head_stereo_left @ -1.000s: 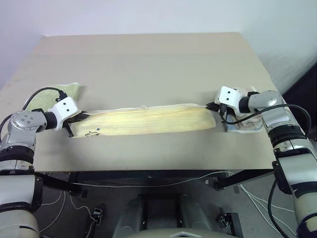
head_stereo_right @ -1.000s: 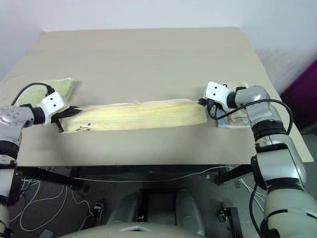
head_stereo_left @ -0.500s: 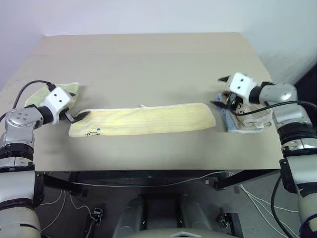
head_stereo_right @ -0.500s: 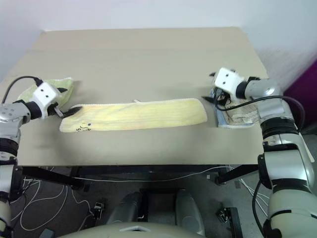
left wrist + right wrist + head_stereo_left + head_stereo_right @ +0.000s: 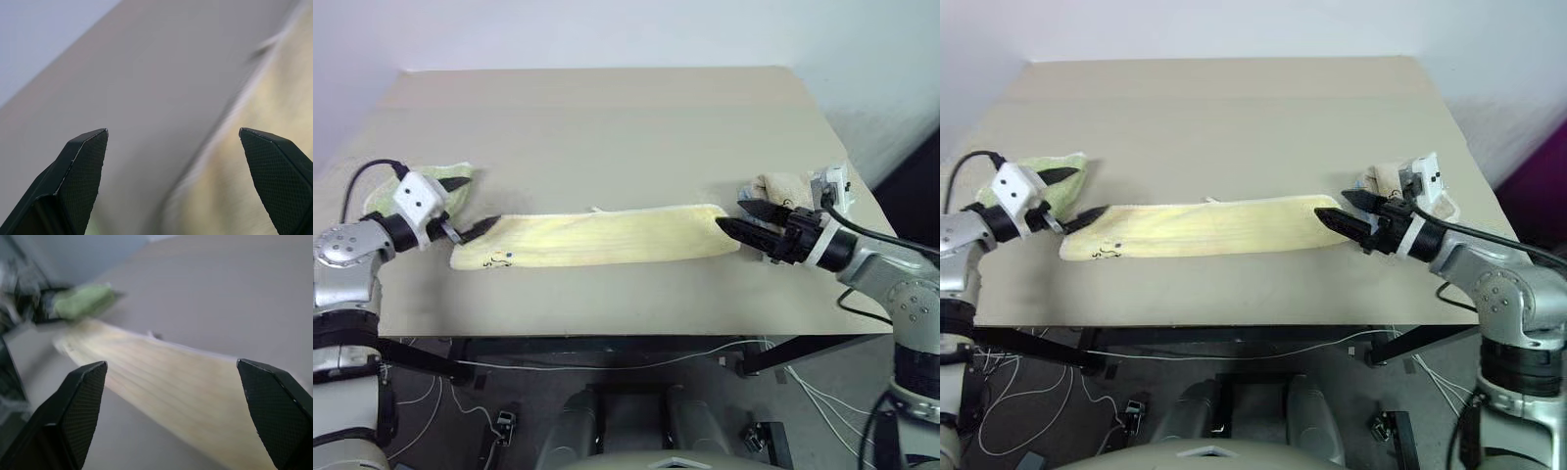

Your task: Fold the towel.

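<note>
Both claws gape empty: left gripper (image 5: 470, 204) at the towel's (image 5: 597, 238) nine o'clock end, right gripper (image 5: 741, 217) at three; towel flat at table (image 5: 607, 127) front; a grab could snag green cloth (image 5: 455, 176)

No readable text anywhere — the towel's only marking is a small dark printed squiggle with a blue dot beside it, near the left end of the towel (image 5: 592, 238), and it cannot be made out as letters or a brand. Nothing legible on the table (image 5: 607, 127) either — no labels, numbers or signs.
</note>
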You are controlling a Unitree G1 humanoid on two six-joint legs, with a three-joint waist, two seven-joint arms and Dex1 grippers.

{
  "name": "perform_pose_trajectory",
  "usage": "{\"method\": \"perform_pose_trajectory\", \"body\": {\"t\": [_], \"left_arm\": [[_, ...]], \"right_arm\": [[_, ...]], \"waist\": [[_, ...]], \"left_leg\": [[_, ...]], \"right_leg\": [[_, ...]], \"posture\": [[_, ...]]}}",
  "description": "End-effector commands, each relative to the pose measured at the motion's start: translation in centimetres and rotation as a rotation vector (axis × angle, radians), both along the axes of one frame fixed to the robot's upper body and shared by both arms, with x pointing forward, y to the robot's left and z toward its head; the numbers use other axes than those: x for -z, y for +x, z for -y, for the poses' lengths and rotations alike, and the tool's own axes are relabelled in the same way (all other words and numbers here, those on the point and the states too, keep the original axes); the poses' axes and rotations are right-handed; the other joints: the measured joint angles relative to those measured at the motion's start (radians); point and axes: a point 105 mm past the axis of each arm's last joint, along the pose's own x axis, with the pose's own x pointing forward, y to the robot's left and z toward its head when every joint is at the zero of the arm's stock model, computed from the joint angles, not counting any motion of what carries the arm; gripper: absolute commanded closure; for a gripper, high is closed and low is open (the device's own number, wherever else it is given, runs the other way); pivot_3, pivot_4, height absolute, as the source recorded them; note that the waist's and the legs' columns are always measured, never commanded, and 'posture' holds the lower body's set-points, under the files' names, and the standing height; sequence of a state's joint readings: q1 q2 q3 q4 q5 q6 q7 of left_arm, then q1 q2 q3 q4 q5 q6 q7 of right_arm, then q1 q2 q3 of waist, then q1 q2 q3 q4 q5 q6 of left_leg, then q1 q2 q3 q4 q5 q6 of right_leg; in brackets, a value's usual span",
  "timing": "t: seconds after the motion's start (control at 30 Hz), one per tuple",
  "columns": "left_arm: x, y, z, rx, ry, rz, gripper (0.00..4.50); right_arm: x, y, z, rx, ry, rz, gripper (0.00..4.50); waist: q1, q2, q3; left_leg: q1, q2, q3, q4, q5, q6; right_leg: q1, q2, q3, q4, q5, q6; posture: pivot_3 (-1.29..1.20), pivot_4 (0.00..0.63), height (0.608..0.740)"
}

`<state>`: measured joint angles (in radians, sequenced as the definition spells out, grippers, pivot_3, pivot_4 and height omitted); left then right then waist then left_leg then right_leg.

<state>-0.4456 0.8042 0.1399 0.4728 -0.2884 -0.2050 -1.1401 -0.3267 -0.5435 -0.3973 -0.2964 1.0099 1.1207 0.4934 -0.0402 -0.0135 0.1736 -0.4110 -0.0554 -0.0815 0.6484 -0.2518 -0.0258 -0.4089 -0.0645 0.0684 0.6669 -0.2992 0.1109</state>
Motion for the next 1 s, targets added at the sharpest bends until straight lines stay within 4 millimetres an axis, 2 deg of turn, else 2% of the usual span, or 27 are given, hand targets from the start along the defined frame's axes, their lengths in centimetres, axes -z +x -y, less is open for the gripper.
{"method": "perform_pose_trajectory", "body": {"t": [0.03,0.13,0.37,0.83,1.0], "left_arm": [[0.3,-2.2,2.9,0.184,0.009,-0.079,0.00],[1.2,-3.3,4.6,0.256,0.003,-0.131,0.00],[2.3,-3.9,7.0,0.306,-0.028,-0.157,0.00],[2.7,-4.2,8.2,0.325,-0.041,-0.152,0.00],[2.7,-4.2,8.3,0.318,-0.041,-0.144,0.00]], "right_arm": [[0.9,-0.5,0.3,0.107,0.128,-0.119,0.06],[2.2,-0.5,0.9,0.206,0.225,-0.224,0.06],[4.8,0.0,0.8,0.351,0.359,-0.443,0.06],[7.9,3.0,0.7,0.512,0.433,-0.629,0.06],[8.0,4.2,0.7,0.529,0.451,-0.620,0.06]], "waist": [[0.000,0.000,0.000],[0.002,0.000,0.000],[-0.002,0.000,0.000],[-0.009,-0.001,-0.002],[-0.010,-0.003,-0.003]], "left_leg": [[0.000,0.000,0.000,-0.001,0.000,0.000],[0.000,0.000,0.000,-0.001,0.000,0.000],[0.001,0.000,0.001,-0.001,0.000,0.000],[0.004,0.001,0.001,-0.001,0.000,0.000],[0.007,0.001,0.001,-0.001,0.000,0.000]], "right_leg": [[0.000,0.000,0.000,0.000,0.000,0.000],[0.000,0.000,0.000,0.000,0.000,0.000],[0.001,0.000,0.000,0.000,0.000,0.000],[0.003,0.002,0.000,0.000,0.000,0.000],[0.006,0.003,0.000,0.000,0.000,0.000]], "posture": [[0.00,0.150,0.740],[0.00,0.150,0.740],[0.00,0.150,0.740],[0.00,0.150,0.740],[0.00,0.150,0.740]]}}
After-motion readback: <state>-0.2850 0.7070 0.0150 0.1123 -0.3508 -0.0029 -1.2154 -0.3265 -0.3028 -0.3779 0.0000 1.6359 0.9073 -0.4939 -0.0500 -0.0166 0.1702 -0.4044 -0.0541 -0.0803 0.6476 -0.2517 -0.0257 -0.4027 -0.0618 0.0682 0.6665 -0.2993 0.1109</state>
